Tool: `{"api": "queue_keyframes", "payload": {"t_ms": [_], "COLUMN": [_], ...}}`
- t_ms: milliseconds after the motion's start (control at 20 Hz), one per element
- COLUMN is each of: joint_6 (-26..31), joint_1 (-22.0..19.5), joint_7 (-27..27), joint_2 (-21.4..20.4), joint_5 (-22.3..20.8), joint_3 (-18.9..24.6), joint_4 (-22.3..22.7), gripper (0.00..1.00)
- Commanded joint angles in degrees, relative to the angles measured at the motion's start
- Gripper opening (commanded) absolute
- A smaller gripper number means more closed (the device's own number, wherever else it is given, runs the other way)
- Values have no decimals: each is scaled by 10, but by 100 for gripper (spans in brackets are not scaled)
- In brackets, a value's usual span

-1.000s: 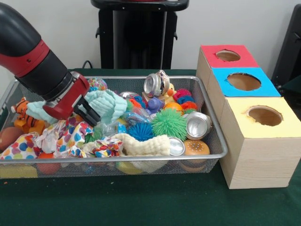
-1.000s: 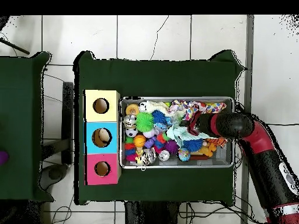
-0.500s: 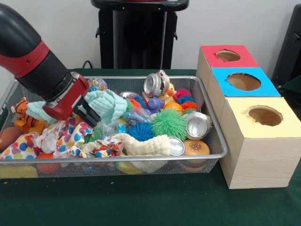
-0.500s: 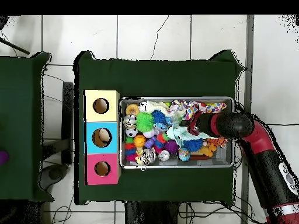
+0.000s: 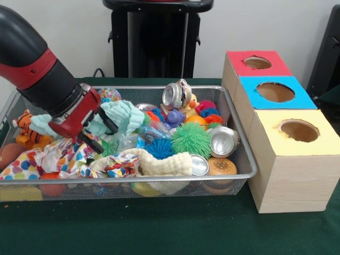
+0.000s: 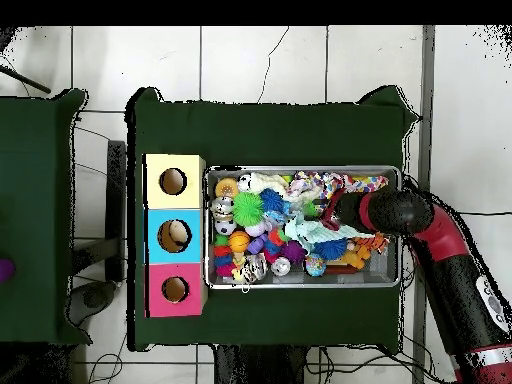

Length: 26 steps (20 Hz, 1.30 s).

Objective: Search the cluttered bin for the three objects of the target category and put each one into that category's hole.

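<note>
The wire bin [image 5: 241, 159] is piled with toys, cloths and cans. My gripper [image 5: 100, 133] is at its left part, tilted down, open. One finger [image 5: 108, 122] lies against a mint-green cloth [image 5: 123, 115]. The other finger [image 5: 90, 144] is over a polka-dot cloth [image 5: 68, 157]. Nothing is held. In the overhead view the gripper [image 6: 325, 214] is over the bin's right half. Four crushed cans show: two at the back [image 5: 176, 95], one at the right [image 5: 223, 141], and one at the front rim [image 5: 199, 166]. Beside the bin stand the red box [image 5: 240, 62], blue box [image 5: 252, 95] and yellow box [image 5: 276, 141], each with a round hole.
A green spiky ball [image 5: 190, 139], a blue spiky ball [image 5: 158, 149], a burger toy [image 5: 222, 166], a cream cloth [image 5: 159, 162] and a tiger plush [image 5: 26, 130] also lie in the bin. The bin's wire walls surround the pile. A black stand [image 5: 154, 37] rises behind it.
The fingers have spread apart from nearly together to open. The gripper has stayed in place, and the cloths beneath it have shifted a little.
</note>
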Motion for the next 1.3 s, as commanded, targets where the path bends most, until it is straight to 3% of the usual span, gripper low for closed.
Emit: {"api": "queue_keyframes", "payload": {"t_ms": [50, 700, 1300], "joint_6": [-35, -35, -84], "joint_1": [-3, 8, 41], "joint_7": [-95, -125, -65], "joint_2": [45, 64, 36], "joint_5": [-14, -40, -90], "joint_3": [-19, -29, -46], "joint_4": [-43, -82, -67], "gripper": [100, 100, 100]}}
